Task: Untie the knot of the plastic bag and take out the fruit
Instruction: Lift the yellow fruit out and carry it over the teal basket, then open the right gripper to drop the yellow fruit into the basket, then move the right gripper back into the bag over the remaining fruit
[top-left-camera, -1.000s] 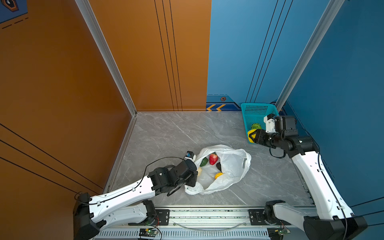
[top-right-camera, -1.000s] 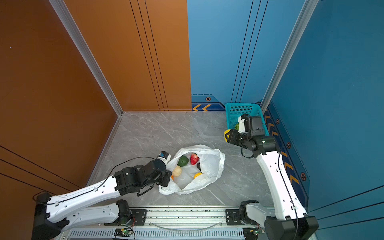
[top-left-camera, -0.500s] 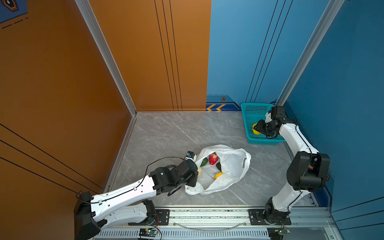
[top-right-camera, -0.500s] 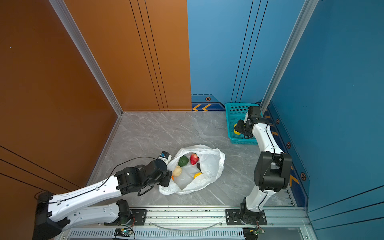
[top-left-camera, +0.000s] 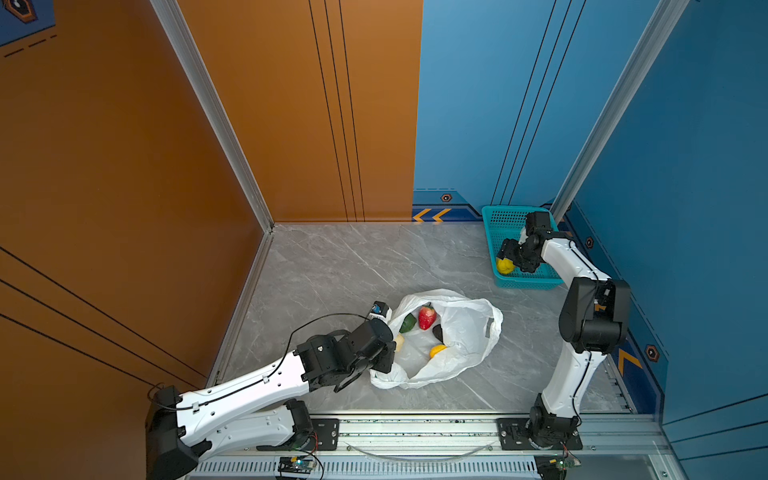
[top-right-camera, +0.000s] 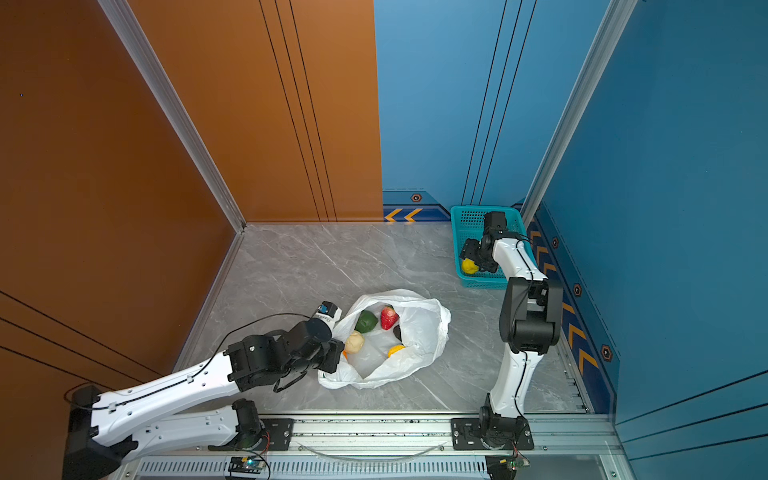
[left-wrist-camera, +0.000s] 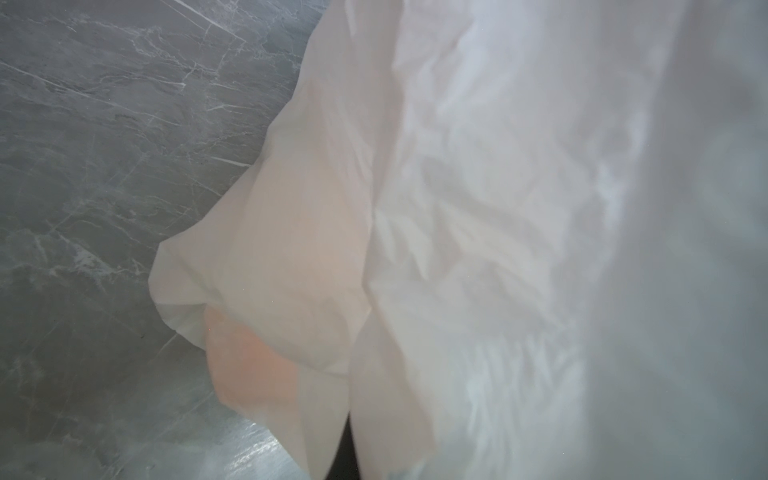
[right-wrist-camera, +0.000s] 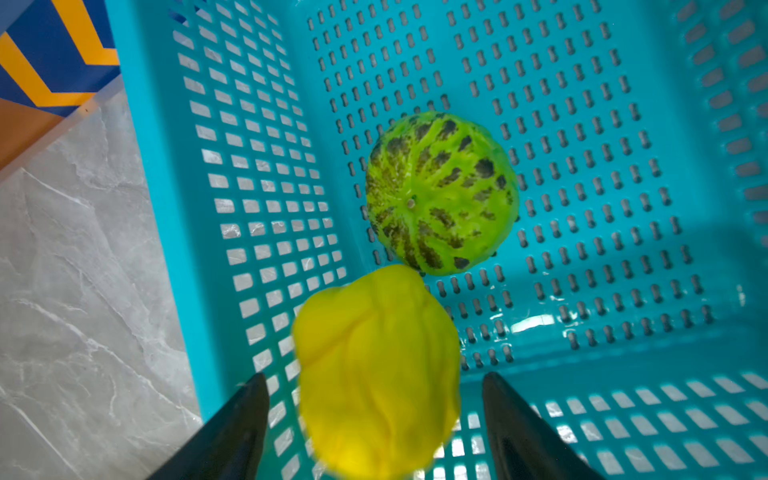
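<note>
The white plastic bag (top-left-camera: 465, 332) (top-right-camera: 415, 328) lies on the grey floor with its mouth open, and no knot shows. Inside it are a red fruit (top-left-camera: 427, 316), a green one (top-left-camera: 407, 323), a dark one (top-left-camera: 437, 331), an orange one (top-left-camera: 437, 351) and a cream one (top-right-camera: 354, 342). My left gripper (top-left-camera: 388, 359) is shut on the bag's near left edge, and bag plastic (left-wrist-camera: 457, 208) fills the left wrist view. My right gripper (right-wrist-camera: 372, 376) hangs open inside the teal basket. The yellow lemon (right-wrist-camera: 378, 374) sits loose between its fingers, next to the striped melon (right-wrist-camera: 440, 193).
The teal perforated basket (top-left-camera: 505, 216) (right-wrist-camera: 174, 166) stands in the back right corner against the blue wall. An orange wall closes the left side. A metal rail (top-left-camera: 415, 428) carrying both arm bases runs along the front edge.
My right arm has swung down into the basket and its jaws have opened off the lemon. The left arm and the bag have stayed put.
</note>
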